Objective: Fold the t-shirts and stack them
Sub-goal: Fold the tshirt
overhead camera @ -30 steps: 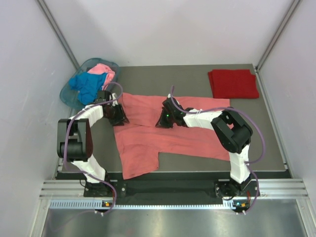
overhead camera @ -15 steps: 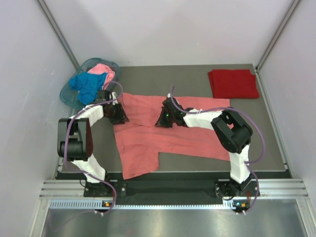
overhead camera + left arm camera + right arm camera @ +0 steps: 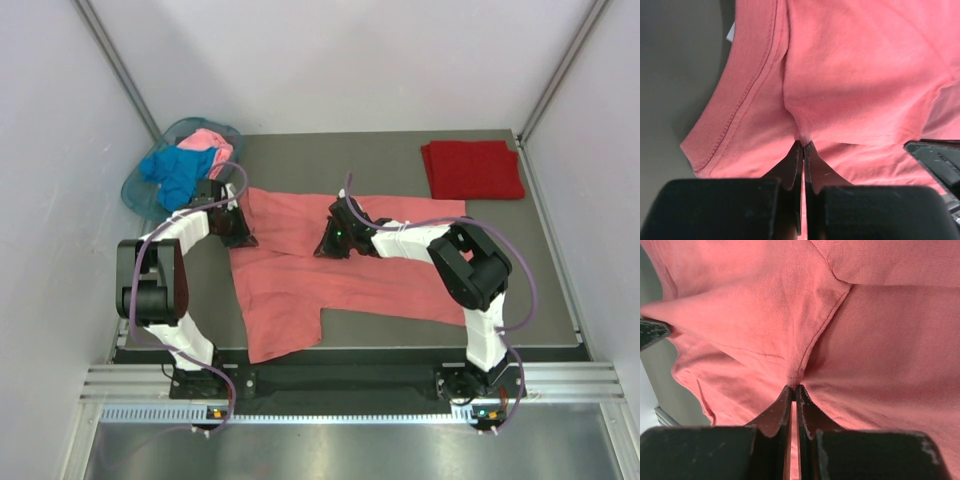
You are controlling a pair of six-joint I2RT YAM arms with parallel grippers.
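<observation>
Wrist cams: L gripper (image 3: 803, 145) & R gripper (image 3: 793, 387) each pinch salmon-coral shirt (image 3: 300, 285). Top cam: grey table (image 3: 380, 160), white walls (image 3: 350, 60).

Salmon-coral t-shirt (image 3: 855, 75): we read it as matt fine-knit cotton, soft, with a ribbed band and double stitching along the edge. Dark red t-shirt (image 3: 472, 168), bright blue t-shirt (image 3: 175, 172) and light pink t-shirt (image 3: 208, 140) look like the same matt cloth from above; we can't make out the weave. Basket (image 3: 133, 187) is translucent teal plastic with a slight sheen. Table (image 3: 340, 155) is matt dark grey and smooth. Left gripper (image 3: 803, 145) is matt black with a few pale specks; right gripper (image 3: 793, 388) is matt black with edges scuffed pale. Arm shells (image 3: 190, 345) are white plastic, hoses (image 3: 530, 290) purple. Front rail (image 3: 350, 378) is bare metal, and the sheet (image 3: 350, 450) below it is dull silver metal.
</observation>
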